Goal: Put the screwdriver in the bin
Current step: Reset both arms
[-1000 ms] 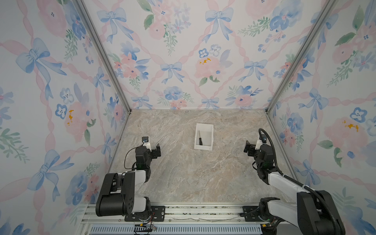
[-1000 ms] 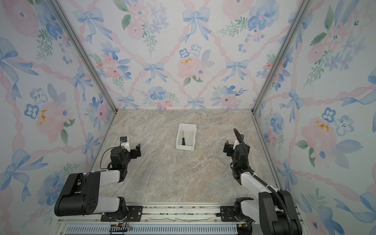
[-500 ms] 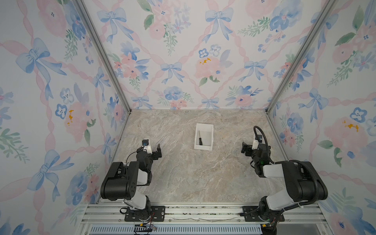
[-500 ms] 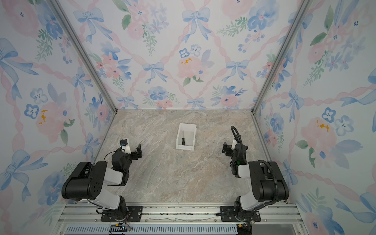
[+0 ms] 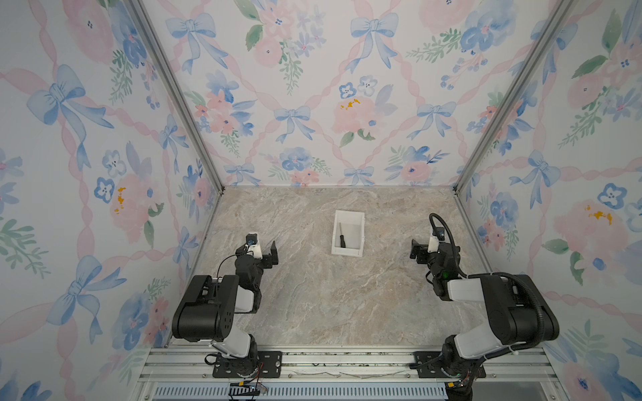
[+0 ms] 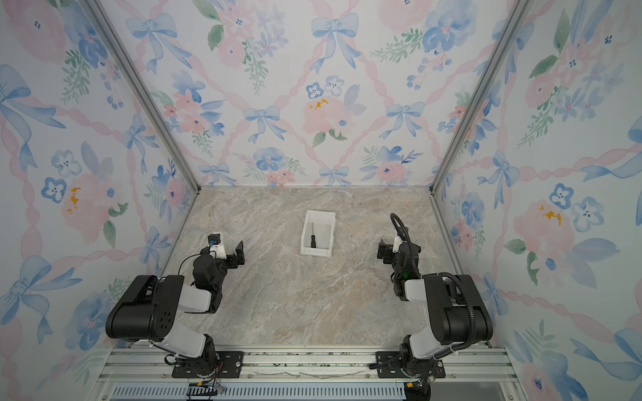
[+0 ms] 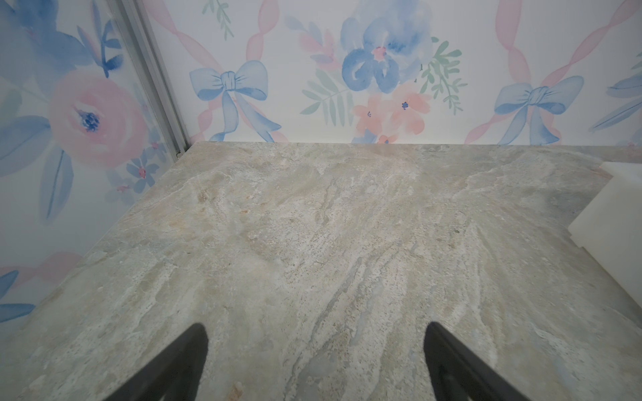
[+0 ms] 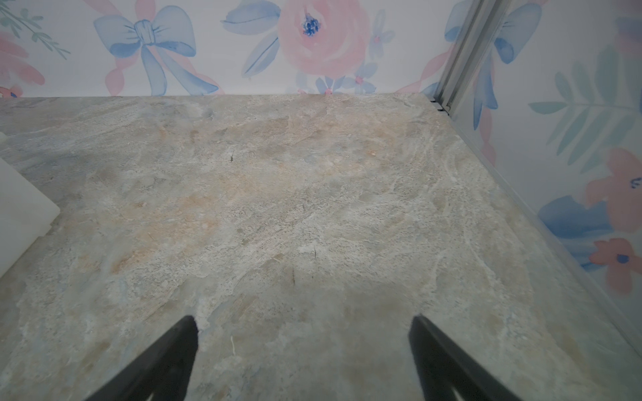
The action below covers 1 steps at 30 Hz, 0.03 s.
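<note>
The white bin stands on the marble tabletop, near its middle. The screwdriver, black-handled and slim, lies inside it along the left wall. My left gripper hovers low to the bin's left, open and empty. My right gripper sits to the bin's right, also open and empty. In the left wrist view the left gripper frames bare marble, with the bin at the edge. The right wrist view shows the right gripper likewise, and the bin's corner.
Flower-papered walls close in the back and both sides, with metal corner posts at the back. An aluminium rail carrying both arm bases runs along the near edge. Both arms are folded back near their bases.
Both arms have folded back and up over their bases, while the grippers stayed low and drew slightly inward. Bin and screwdriver have not moved.
</note>
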Tool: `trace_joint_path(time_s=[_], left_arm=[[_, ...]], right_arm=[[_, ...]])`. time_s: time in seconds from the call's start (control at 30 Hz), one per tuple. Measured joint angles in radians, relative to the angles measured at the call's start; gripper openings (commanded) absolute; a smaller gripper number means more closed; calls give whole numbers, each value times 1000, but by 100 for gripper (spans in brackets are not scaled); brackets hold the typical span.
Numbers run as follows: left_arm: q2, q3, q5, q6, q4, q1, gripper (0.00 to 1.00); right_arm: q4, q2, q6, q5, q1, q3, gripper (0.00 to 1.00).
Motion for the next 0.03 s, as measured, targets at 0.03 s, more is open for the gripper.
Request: trace_joint_path(time_s=[0.03], left_arm=[[0, 0, 0, 0, 0, 0, 98]], right_arm=[[0, 0, 0, 1, 0, 0, 97]])
